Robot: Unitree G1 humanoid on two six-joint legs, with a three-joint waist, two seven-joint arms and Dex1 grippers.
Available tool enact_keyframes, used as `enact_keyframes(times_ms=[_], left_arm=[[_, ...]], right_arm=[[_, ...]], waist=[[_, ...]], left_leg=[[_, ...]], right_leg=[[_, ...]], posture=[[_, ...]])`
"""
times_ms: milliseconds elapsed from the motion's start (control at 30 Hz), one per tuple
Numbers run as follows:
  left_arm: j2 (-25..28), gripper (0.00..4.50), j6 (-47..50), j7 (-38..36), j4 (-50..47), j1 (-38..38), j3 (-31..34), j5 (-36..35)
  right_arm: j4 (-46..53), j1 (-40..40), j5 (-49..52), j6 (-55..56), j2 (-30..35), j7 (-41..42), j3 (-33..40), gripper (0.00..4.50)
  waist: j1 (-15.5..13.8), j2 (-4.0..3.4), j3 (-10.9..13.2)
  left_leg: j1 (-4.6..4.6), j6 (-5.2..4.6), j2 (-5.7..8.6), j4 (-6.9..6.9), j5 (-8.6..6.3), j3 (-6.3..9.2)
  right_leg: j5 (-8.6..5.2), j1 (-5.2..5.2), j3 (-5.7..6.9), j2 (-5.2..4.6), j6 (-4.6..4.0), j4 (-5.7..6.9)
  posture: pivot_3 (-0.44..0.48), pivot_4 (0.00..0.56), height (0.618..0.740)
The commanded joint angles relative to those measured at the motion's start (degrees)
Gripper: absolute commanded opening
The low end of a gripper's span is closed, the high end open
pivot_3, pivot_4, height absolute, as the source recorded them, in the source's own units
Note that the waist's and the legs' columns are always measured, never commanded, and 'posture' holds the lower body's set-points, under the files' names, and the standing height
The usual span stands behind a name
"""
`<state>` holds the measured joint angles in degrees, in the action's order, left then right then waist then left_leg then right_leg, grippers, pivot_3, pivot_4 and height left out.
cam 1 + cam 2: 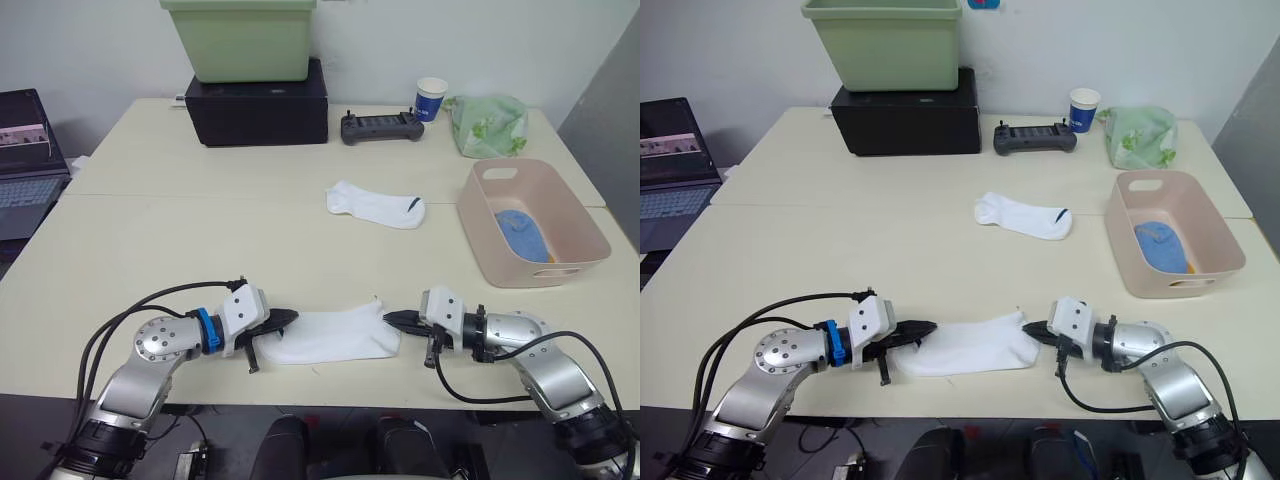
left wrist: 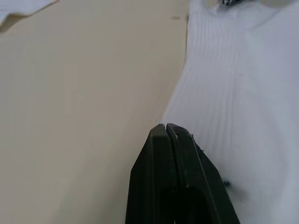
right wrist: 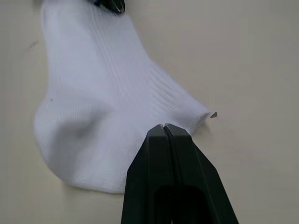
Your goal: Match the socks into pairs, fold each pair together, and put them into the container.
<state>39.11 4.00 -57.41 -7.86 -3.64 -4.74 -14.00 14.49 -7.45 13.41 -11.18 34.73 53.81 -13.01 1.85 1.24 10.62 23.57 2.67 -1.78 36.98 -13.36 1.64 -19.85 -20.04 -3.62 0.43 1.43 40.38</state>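
Mid-pairing, looks like: left pincer and right pincer, both pinched closed, at opposite ends of a flat white ankle sock near the tabletop's front edge. Probably needs bringing over to the other white sock lying beside the pale pink plastic tub.

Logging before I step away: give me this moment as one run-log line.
left gripper: shut, at near white sock end | right gripper: shut, at opposite end | second white sock: mid-table, unpaired | pink container: holds blue socks
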Motion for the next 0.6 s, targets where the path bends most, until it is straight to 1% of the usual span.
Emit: enact_keyframes(times_ms=[33, 133, 233, 300, 500, 600], left_arm=[[1.5, 0.00, 1.5, -3.4, -5.3, 1.2, 0.8, -4.0], [3.1, 0.00, 1.9, -4.5, -5.6, 2.4, 0.2, -2.7], [4.3, 0.00, 0.4, -4.1, -3.9, 3.7, -1.1, 0.8], [4.8, 0.00, -0.4, -3.2, -2.4, 4.1, -1.1, 2.9], [6.2, 0.00, -1.8, -3.8, -0.1, 4.7, 0.2, 3.3], [6.1, 0.00, -3.0, -4.5, 0.9, 4.2, 0.5, 2.4]], right_arm=[[6.4, 0.4, 4.0, -3.3, 0.1, 1.4, 0.2, 0.04], [7.5, 1.8, 4.0, -5.4, 0.8, 2.4, -1.8, 0.04], [3.2, 2.9, -2.9, -2.4, 2.8, 1.5, -5.0, 0.04], [1.0, 2.9, -4.3, -1.2, 3.7, 0.9, -3.9, 0.04], [-0.5, 2.9, -4.2, 1.2, 8.3, 3.7, -1.2, 0.04], [1.0, 3.3, -0.5, -0.2, 9.0, 5.1, 1.3, 0.04]], waist=[[0.1, 0.00, 0.0], [0.0, 0.00, 0.0], [0.0, 0.00, 0.0], [0.0, 0.00, 0.0], [0.0, 0.01, 0.0], [0.0, 0.00, 0.0]], left_leg=[[0.00, 0.00, 0.00, 0.00, 0.00, -0.01], [-0.01, 0.00, -0.01, -0.01, 0.00, 0.03], [-0.01, 0.00, 0.02, -0.01, 0.00, -0.01], [-0.01, 0.00, 0.05, -0.01, 0.00, -0.04], [-0.05, -0.01, 0.03, 0.00, 0.00, -0.08], [-0.07, -0.01, 0.01, -0.02, 0.00, -0.07]], right_leg=[[0.00, 0.00, -0.01, 0.00, 0.00, 0.00], [0.00, 0.00, 0.02, 0.02, 0.00, 0.00], [0.00, -0.01, -0.01, 0.01, 0.00, -0.02], [0.00, -0.02, -0.04, 0.01, 0.00, -0.03], [-0.01, 0.02, -0.06, 0.00, 0.01, -0.04], [0.00, 0.03, -0.05, 0.01, 0.00, -0.04]], posture=[[0.000, 0.150, 0.740], [0.000, 0.150, 0.740], [0.000, 0.150, 0.740], [0.000, 0.150, 0.740], [0.000, 0.150, 0.740], [0.000, 0.150, 0.740]])
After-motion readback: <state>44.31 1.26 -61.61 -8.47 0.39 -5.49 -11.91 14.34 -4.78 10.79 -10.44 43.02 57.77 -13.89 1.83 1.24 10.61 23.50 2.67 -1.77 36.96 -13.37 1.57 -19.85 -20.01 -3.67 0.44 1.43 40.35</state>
